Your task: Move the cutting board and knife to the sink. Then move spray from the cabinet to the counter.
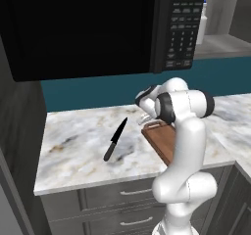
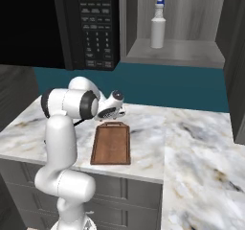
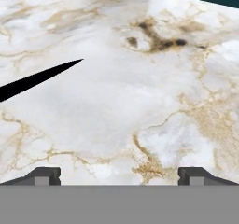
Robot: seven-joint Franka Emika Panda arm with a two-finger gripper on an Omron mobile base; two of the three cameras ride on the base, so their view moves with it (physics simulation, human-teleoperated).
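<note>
The two-finger gripper (image 3: 119, 174) stands with jaws wide apart and empty, above the white-grey marble-patterned counter (image 1: 73, 148) just past the far end of the reddish-brown wooden cutting board (image 2: 111, 144). The slim all-dark knife (image 1: 114, 139) lies flat on the marble to the gripper's left, apart from it, its pointed blade tip (image 3: 70, 63) aimed toward the far wall

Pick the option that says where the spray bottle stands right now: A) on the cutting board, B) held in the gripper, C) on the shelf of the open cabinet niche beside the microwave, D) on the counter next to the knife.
C: the spray bottle stands upright on the light grey shelf of the cabinet niche, right of the microwave.
</note>
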